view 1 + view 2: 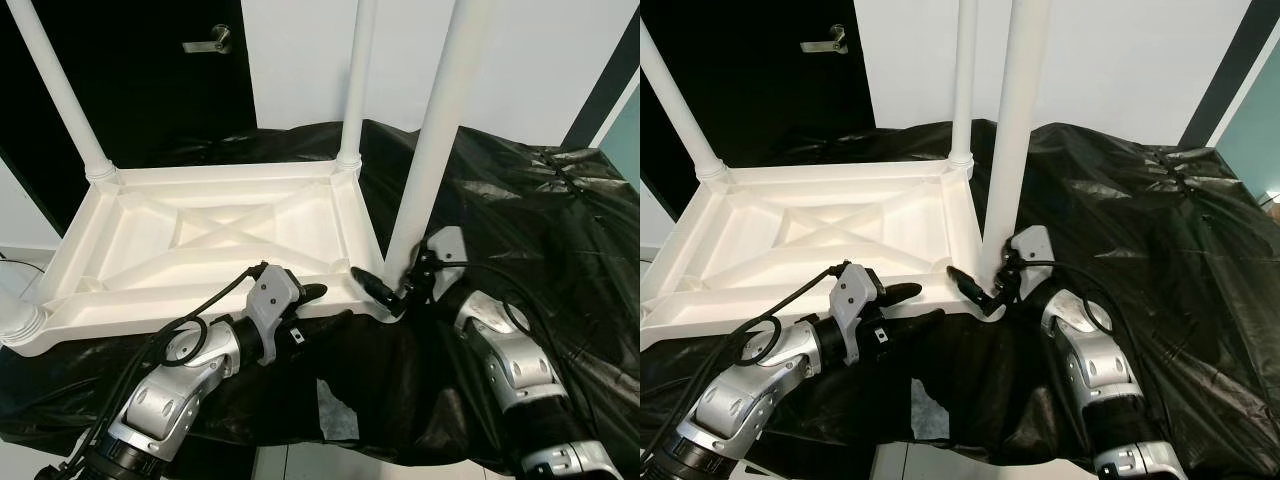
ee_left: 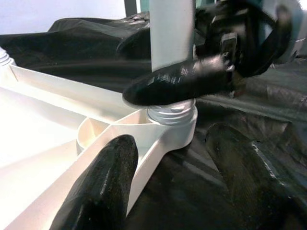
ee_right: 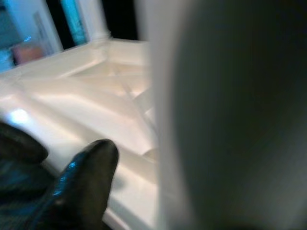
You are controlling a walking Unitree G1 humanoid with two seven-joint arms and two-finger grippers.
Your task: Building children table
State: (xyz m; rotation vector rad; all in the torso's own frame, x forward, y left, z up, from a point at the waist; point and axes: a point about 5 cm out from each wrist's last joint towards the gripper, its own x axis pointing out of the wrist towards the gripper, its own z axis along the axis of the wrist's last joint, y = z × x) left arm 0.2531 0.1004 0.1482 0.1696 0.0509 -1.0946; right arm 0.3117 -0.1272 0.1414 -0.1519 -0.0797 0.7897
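Bright, even indoor light leaves both eye views sharp, with sheen on the crinkled black sheet (image 1: 520, 200) and a dark upper left, while the right wrist view is dim, bluish and badly blurred by a close white leg (image 3: 216, 115).

The tops of all three upright table legs (image 1: 435, 140) are cut off by the upper edge of the head views. The upturned table top (image 1: 200, 235) is clipped at its left corner by the picture's edge. The bench is hidden throughout under black plastic sheeting (image 1: 520, 200). Part of the right end effector (image 1: 385, 290) is masked by the near leg, so whether the leg is clasped cannot be told. In the right wrist view that leg (image 3: 225, 115) is blurred to a pale grey band, and one finger (image 3: 84, 187) is seen only in part.
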